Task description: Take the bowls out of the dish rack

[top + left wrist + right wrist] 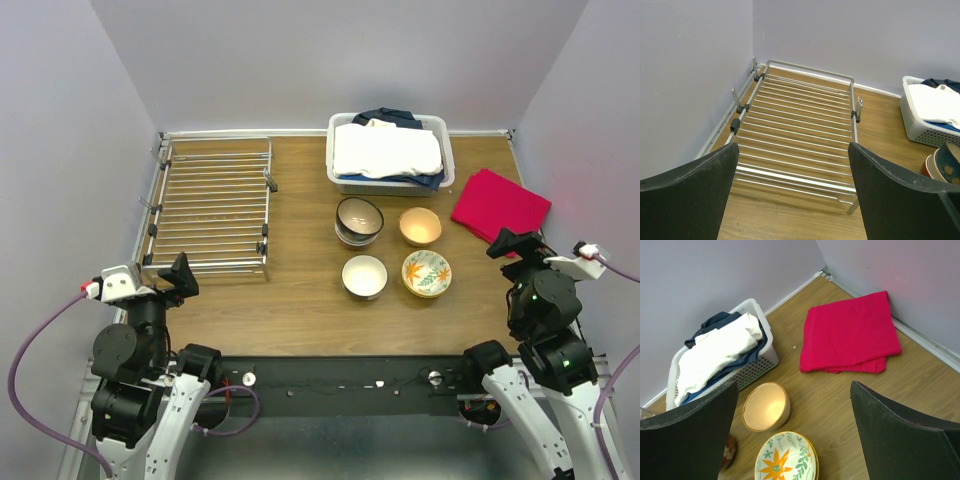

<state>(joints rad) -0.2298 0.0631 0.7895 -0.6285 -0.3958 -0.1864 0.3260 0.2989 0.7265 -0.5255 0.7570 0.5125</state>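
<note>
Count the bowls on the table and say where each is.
4 from above: dark bowl and cream bowl nearer the laundry basket, white bowl and floral bowl just in front of those. The dark and floral ones top stacks, so more sit hidden beneath.

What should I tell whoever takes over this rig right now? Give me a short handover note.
Left hand: open, holding nothing, at the near corner of the rack.
Right hand: open, holding nothing, beside the red cloth.
Dish rack: bare bars, nothing on it in either view that shows it.
Bowls: on the table right of the rack, in four spots, some stacked.
Done: the rack looks unloaded.
Left: apparently nothing.
</note>
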